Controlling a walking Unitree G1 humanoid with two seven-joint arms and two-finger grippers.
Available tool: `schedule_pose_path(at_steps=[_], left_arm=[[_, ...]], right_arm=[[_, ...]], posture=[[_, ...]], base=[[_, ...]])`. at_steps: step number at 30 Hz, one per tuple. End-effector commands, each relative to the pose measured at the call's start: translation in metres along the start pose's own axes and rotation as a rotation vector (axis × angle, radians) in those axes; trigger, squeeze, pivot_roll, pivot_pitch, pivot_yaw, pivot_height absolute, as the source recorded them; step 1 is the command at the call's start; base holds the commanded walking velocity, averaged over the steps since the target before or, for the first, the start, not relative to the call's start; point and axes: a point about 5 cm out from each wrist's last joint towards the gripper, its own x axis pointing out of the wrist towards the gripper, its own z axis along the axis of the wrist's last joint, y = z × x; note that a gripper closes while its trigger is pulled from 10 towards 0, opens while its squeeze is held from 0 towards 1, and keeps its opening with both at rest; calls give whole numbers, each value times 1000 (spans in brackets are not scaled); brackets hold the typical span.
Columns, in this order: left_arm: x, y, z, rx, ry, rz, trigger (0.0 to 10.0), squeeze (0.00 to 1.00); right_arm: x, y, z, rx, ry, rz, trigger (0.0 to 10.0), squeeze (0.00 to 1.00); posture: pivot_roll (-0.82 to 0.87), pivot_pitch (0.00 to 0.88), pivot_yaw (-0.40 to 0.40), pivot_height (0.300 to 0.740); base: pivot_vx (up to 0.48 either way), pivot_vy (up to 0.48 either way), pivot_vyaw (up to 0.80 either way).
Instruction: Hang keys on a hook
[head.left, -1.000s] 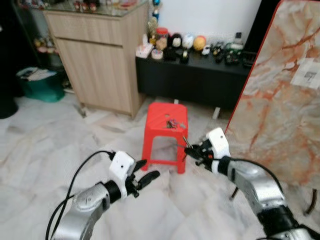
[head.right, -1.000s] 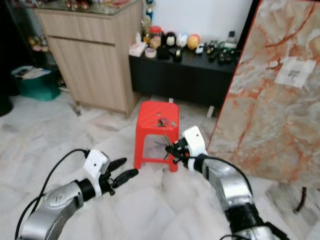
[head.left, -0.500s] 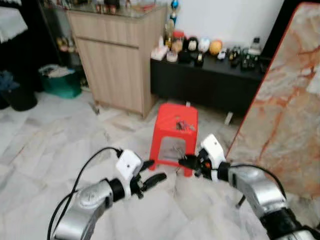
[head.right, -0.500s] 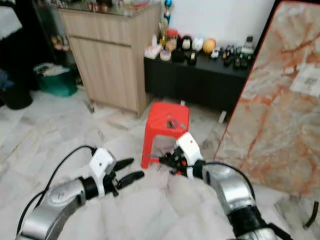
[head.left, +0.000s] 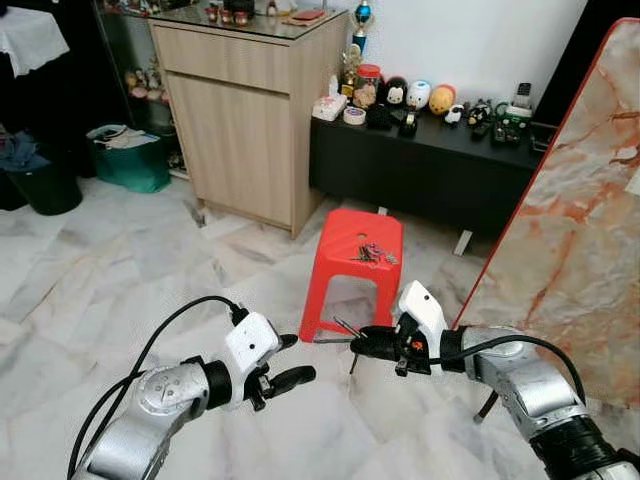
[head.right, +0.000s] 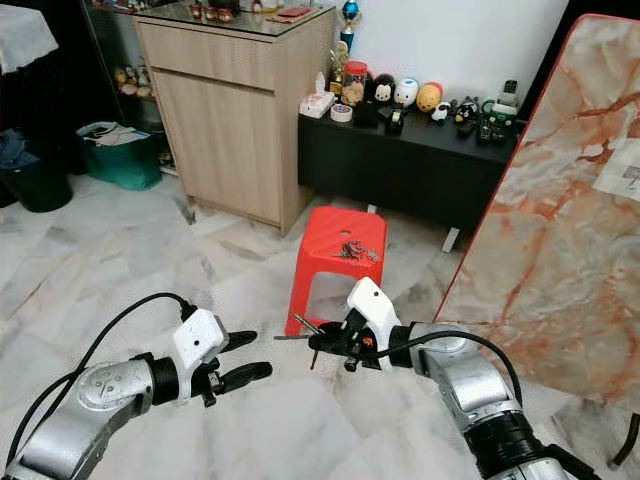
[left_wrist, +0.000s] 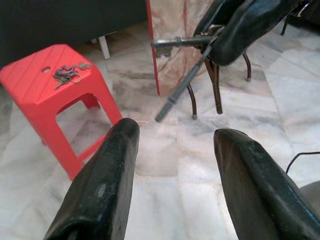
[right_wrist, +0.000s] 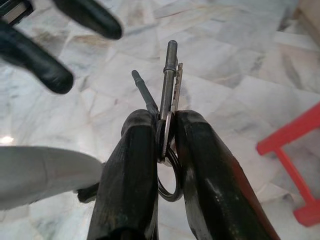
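- Right gripper (head.left: 362, 343) — clamped on a bunch of keys (right_wrist: 169, 80); the fingers pinched the keys near their heads, beside the ring (right_wrist: 168, 176), so the blades stuck out forward, away from the wrist, and the ring hung free between the fingers.
- Keys held out in front of the body, above the marble floor (head.left: 110, 280), just in front of the red stool (head.left: 355, 255); judged a carrying grip, firm enough to stop the bunch swinging.
- Left gripper (head.left: 283, 362) — fingers spread apart and holding nothing, raised to about the same height and pointing toward the keys, near but not touching them; the key blades showed just beyond its fingertips (left_wrist: 125, 131) in the left wrist view.
- A second small bunch of keys (head.left: 372, 254) lay on top of the stool, untouched.
- Behind stood a wooden cabinet (head.left: 250, 130), a low black shelf (head.left: 430, 165) with small ornaments, and a marble-patterned panel (head.left: 575, 230) leaning at the robot's right.
- No hook could be made out — the hanging step was judged not yet begun.
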Motion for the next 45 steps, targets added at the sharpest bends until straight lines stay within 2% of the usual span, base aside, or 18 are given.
schedule_pose_path(at_steps=[1, 14, 25, 45], left_arm=[[1, 0, 3, 55, 15, -29, 10000, 0], [18, 3, 11, 89, -21, -54, 10000, 0], [21, 1, 4, 71, -2, -84, 10000, 0], [23, 5, 5, 72, -22, -63, 10000, 0]], right_arm=[[-2, -1, 14, -58, -21, 6, 10000, 0], [2, 10, 13, -63, -25, 85, 10000, 0], [4, 10, 18, -61, -58, 69, 10000, 0], [9, 12, 16, -56, -56, 62, 10000, 0]], posture=[[88, 0, -84, 740], [84, 0, -92, 740], [75, 0, -83, 740], [79, 0, -78, 740]], base=[[0, 0, 0], [0, 0, 0], [0, 0, 0], [0, 0, 0]])
